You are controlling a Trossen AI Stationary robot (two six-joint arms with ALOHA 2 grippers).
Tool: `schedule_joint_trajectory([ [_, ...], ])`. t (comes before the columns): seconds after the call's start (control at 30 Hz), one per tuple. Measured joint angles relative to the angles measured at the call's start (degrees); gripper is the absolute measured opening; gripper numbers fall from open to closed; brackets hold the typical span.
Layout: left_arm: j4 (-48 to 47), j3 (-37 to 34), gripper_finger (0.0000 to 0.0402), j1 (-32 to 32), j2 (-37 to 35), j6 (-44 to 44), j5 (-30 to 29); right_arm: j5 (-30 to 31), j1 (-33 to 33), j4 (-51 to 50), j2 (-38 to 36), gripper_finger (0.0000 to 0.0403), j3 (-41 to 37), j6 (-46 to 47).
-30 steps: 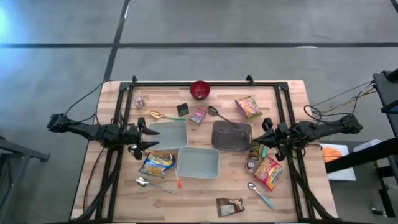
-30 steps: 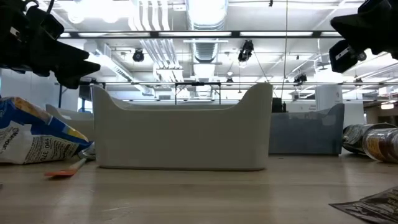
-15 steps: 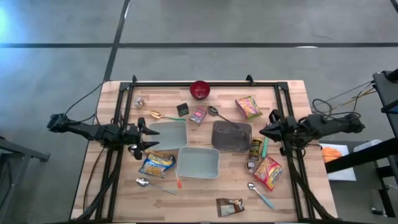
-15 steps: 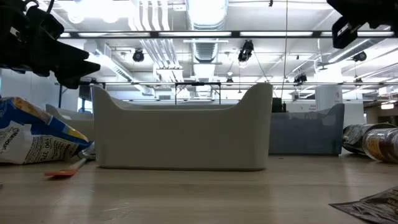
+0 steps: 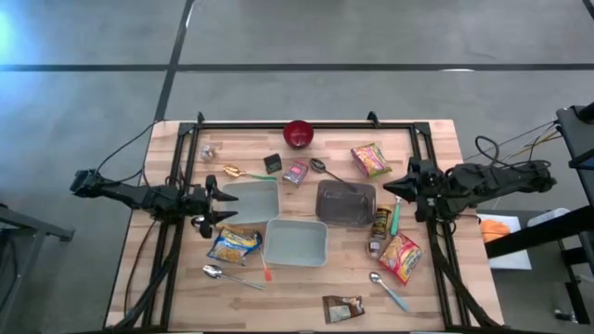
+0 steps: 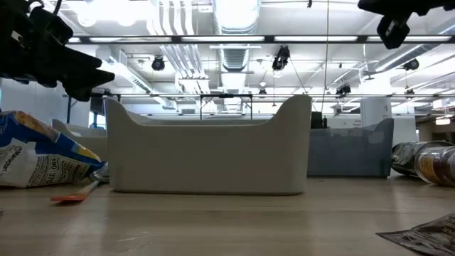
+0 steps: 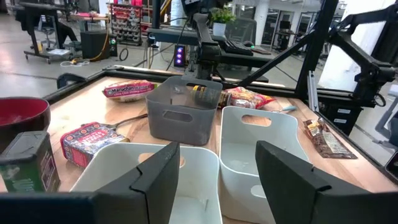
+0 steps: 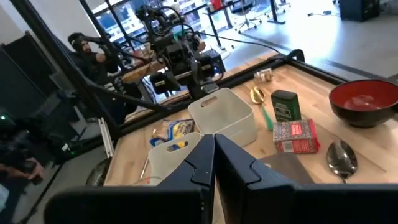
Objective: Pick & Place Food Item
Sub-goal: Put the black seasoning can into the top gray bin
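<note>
Food packets lie flat on the wooden table (image 5: 436, 139): a yellow-and-blue bag (image 5: 232, 244) by the near left, a red-and-yellow bag (image 5: 401, 257) at the near right, a snack bag (image 5: 369, 160) at the far right, a small red packet (image 5: 296, 172) and a brown packet (image 5: 342, 308). My left gripper (image 5: 223, 206) hangs open and empty beside a white bin (image 5: 251, 199), its fingers level (image 7: 217, 180). My right gripper (image 5: 397, 186) is shut and empty (image 8: 214, 163), raised above the table's right side next to the dark grey bin (image 5: 345, 204).
A second white bin (image 5: 295, 243) stands in the near middle. A red bowl (image 5: 298, 134) and a dark green tin (image 5: 272, 163) are at the far side. A jar (image 5: 380, 223) lies by the dark grey bin's near right corner. Spoons (image 5: 385, 288) are scattered around. A black frame (image 5: 306, 123) borders the table.
My right gripper has risen well above the table, staying shut, and has tipped up toward level while rolling a little. In the low view it has climbed to the picture's top edge. Nothing on the table has moved.
</note>
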Motion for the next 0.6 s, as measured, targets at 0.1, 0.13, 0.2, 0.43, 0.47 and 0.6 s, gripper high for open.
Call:
schedule_joint_trajectory([
  [0.1,0.46,1.6,0.0213,1.15,0.04,-0.64,-3.54,0.1,0.0,-0.09,1.13,0.0008,0.53,0.05],
  [0.13,-0.92,2.79,0.0213,1.77,0.07,-1.22,-3.91,0.24,0.0,-0.17,1.41,0.0008,0.53,0.05],
  [0.2,-3.28,5.89,0.0213,3.41,0.33,-1.6,-3.96,0.3,-0.02,0.04,1.74,0.0008,0.4,0.08],
  [0.43,-9.76,14.54,0.0213,11.92,5.73,-10.55,-3.69,0.32,-0.02,0.21,2.35,0.0008,0.0,2.46],
  [0.47,-10.82,15.88,0.0213,13.47,7.18,-11.03,-2.94,0.36,-0.02,0.33,2.26,0.0008,0.0,2.4],
  [0.6,-14.47,21.65,0.0213,20.51,13.95,-11.36,2.35,1.85,-0.34,1.49,1.87,0.0008,0.0,1.23],
])
